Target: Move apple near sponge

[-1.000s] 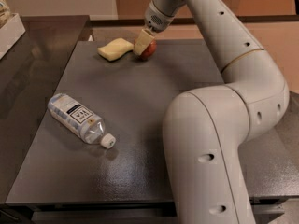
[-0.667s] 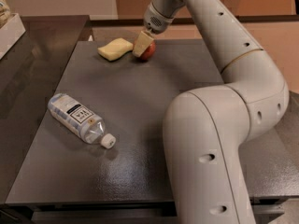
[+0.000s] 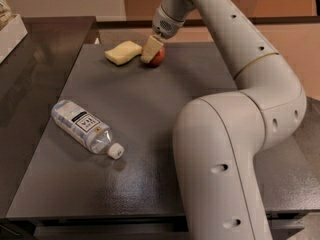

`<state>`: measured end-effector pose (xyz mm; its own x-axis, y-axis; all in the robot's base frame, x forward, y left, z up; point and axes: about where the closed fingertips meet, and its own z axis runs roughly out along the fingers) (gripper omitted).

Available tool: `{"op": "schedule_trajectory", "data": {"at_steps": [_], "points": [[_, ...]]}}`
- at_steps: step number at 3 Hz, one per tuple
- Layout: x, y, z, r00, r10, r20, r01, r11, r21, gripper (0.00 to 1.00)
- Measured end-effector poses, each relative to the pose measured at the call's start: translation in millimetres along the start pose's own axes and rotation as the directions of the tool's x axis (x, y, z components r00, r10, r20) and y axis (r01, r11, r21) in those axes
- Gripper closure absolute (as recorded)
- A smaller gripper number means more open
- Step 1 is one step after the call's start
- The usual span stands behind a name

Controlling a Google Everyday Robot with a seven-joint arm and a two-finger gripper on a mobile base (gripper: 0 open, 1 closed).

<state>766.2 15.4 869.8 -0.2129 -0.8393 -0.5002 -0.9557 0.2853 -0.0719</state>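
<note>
The small red apple [image 3: 159,58] sits at the far side of the dark table [image 3: 150,134], just right of the pale yellow sponge [image 3: 123,52], with a small gap between them. My gripper [image 3: 152,49] reaches down from the arm onto the apple. One beige finger [image 3: 151,48] lies against the apple's left front and hides part of it; the other finger is behind the apple. The gripper is opening around the apple, which is at or just above the table top.
A clear plastic water bottle [image 3: 85,128] with a white cap lies on its side at the table's left front. My large white arm [image 3: 235,134] fills the right side of the view. A white box [image 3: 11,31] stands at the far left.
The gripper and the apple have come down slightly, staying next to the sponge. The sponge and the bottle have not moved.
</note>
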Motion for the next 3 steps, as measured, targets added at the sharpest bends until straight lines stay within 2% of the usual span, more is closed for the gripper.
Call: {"op": "schedule_trajectory", "data": {"at_steps": [1, 2, 3], "points": [[-0.9, -0.4, 4.3, 1.000, 0.000, 0.001, 0.000, 1.0000, -0.002, 0.13], [-1.7, -0.8, 8.6, 1.000, 0.000, 0.002, 0.000, 1.0000, -0.004, 0.00], [-1.7, -0.9, 8.7, 1.000, 0.000, 0.002, 0.000, 1.0000, -0.004, 0.00]]}}
